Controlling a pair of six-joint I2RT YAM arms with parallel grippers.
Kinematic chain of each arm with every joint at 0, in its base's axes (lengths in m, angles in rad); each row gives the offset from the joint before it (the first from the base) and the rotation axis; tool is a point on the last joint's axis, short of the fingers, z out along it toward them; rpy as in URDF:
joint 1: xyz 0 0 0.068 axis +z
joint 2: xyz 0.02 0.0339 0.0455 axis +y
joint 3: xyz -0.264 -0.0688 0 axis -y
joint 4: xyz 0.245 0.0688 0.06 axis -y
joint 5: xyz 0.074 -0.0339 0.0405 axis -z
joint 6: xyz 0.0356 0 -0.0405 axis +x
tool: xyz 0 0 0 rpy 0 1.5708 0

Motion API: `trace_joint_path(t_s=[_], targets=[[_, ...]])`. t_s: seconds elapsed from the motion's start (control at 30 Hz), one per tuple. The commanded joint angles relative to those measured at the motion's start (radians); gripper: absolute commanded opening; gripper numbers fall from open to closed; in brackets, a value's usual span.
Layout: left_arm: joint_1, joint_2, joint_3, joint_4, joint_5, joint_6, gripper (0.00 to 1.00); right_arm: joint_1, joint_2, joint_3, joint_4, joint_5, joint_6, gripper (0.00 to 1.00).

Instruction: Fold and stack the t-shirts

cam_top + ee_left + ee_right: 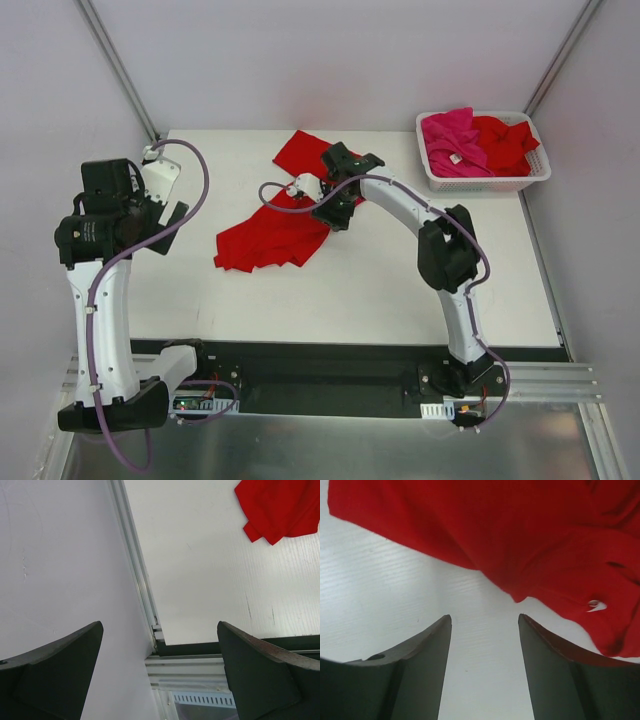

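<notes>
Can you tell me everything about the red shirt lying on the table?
The red t-shirt is plain bright red soft cloth with no print showing. It lies crumpled and unfolded on the white table, stretched slantwise from the far middle toward the near left, full of wrinkles. The right arm reaches over its middle. The right pincer is open just at the shirt's edge and grips nothing.
</notes>
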Motion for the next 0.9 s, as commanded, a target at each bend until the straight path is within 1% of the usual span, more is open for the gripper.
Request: trace_joint_path(t_s=[0.0, 0.1, 0.27, 0.4, 0.47, 0.5, 0.53, 0.57, 0.6, 0.67, 0.73, 0.77, 0.87], targets=[[0.012, -0.026, -0.015, 0.015, -0.014, -0.024, 0.99, 0.022, -0.012, 0.072, 0.072, 0.003, 0.018, 0.59], [0.012, -0.032, -0.017, 0.012, -0.019, -0.030, 0.99, 0.042, 0.002, 0.079, 0.091, 0.006, 0.012, 0.59], [0.012, -0.032, -0.018, 0.010, -0.026, -0.030, 0.99, 0.074, 0.058, 0.085, 0.043, -0.007, -0.012, 0.59], [0.012, -0.031, -0.011, 0.009, -0.025, -0.036, 0.99, 0.093, 0.092, 0.089, 0.046, 0.026, -0.021, 0.59], [0.010, -0.031, -0.007, 0.010, -0.025, -0.038, 0.99, 0.099, 0.104, 0.108, 0.045, 0.042, -0.017, 0.57], [0.012, -0.031, -0.006, 0.009, -0.025, -0.038, 0.99, 0.100, 0.115, 0.114, 0.045, 0.057, -0.017, 0.54], [0.012, -0.031, -0.007, 0.009, -0.025, -0.038, 0.99, 0.099, 0.118, 0.118, 0.046, 0.066, -0.017, 0.45], [0.010, -0.032, -0.006, 0.007, -0.023, -0.038, 0.99, 0.102, 0.123, 0.123, 0.048, 0.080, -0.017, 0.42], [0.010, -0.034, -0.007, 0.009, -0.022, -0.038, 0.99, 0.100, 0.129, 0.128, 0.052, 0.101, -0.018, 0.41], [0.010, -0.034, -0.007, 0.007, -0.019, -0.041, 0.99, 0.099, 0.128, 0.131, 0.051, 0.117, -0.020, 0.18], [0.012, -0.035, -0.009, 0.009, -0.017, -0.041, 0.99, 0.097, 0.105, 0.128, 0.051, 0.132, -0.015, 0.01], [0.012, -0.037, -0.009, 0.007, -0.014, -0.042, 0.99, 0.099, 0.091, 0.128, 0.046, 0.140, -0.012, 0.01], [0.012, -0.037, -0.011, 0.007, -0.009, -0.035, 0.99, 0.093, 0.020, 0.160, -0.036, 0.144, -0.008, 0.01]])
